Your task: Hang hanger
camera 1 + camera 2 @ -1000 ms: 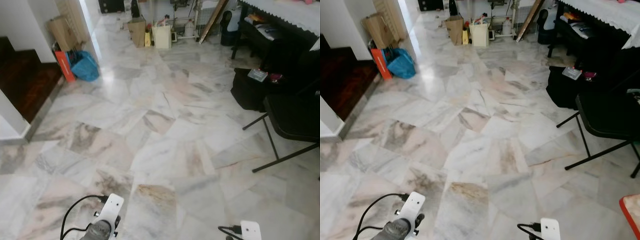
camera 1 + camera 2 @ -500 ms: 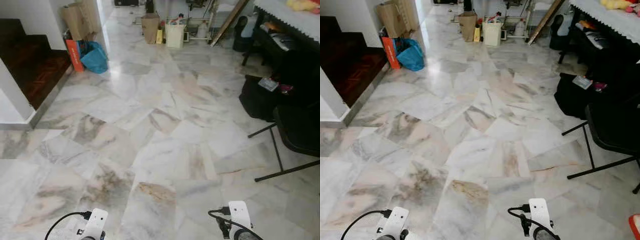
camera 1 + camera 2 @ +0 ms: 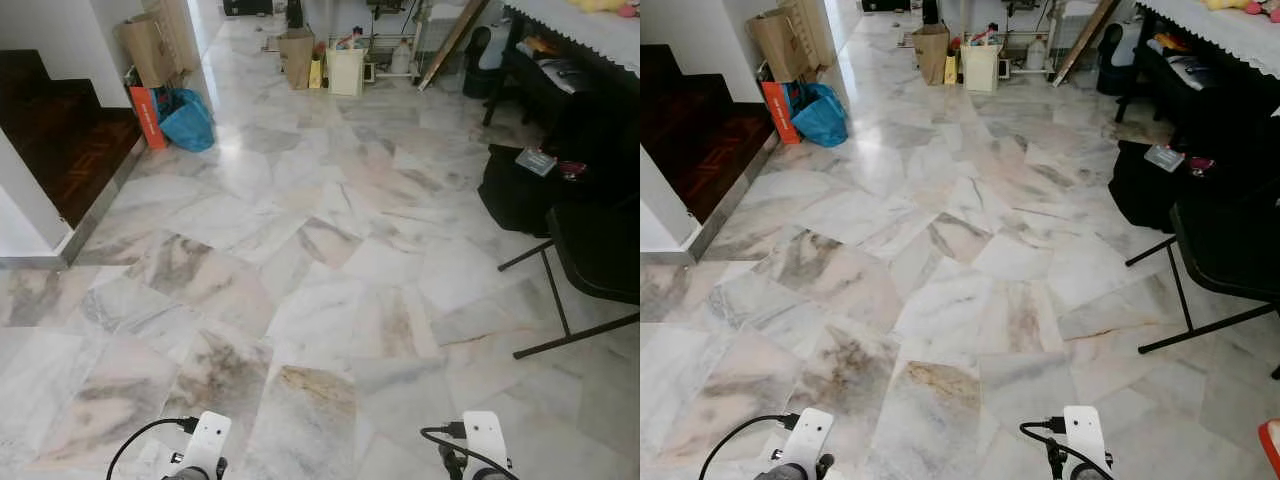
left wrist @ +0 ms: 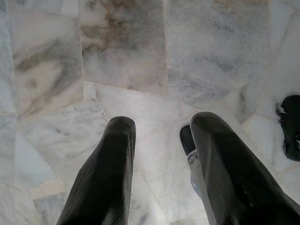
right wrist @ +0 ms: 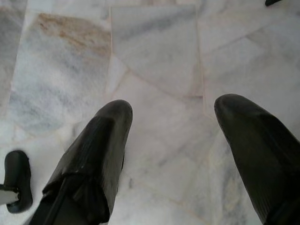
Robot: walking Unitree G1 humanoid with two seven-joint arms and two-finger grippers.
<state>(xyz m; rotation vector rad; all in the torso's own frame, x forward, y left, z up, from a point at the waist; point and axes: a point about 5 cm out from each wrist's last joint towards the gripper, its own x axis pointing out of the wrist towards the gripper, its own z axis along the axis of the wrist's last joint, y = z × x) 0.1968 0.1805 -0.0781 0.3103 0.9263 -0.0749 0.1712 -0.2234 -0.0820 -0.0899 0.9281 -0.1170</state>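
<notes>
My two arms hang low over a marble floor (image 3: pixel 320 300). The white wrist mount of the left arm (image 3: pixel 205 445) and that of the right arm (image 3: pixel 485 440) show at the bottom edge of the eye views. In the left wrist view my left gripper (image 4: pixel 161 124) is open, with bare floor tiles between its black fingers (image 4: pixel 117 154). My right gripper (image 5: pixel 174 107) is open too, its fingers (image 5: pixel 101 140) spread wide over the tiles. Neither gripper holds anything.
A black folding chair (image 3: pixel 600 250) and a black bag (image 3: pixel 520 190) stand on the right below a cloth-covered table (image 3: pixel 590 25). Dark wooden stairs (image 3: pixel 60 150) lie to the left. A blue bag (image 3: pixel 188 120) and cardboard boxes (image 3: pixel 298 55) sit further ahead.
The whole view has shifted as I walk, with the chair and stairs sliding in the picture. Both wrist mounts have swung along the bottom edge. Both grippers stay empty.
</notes>
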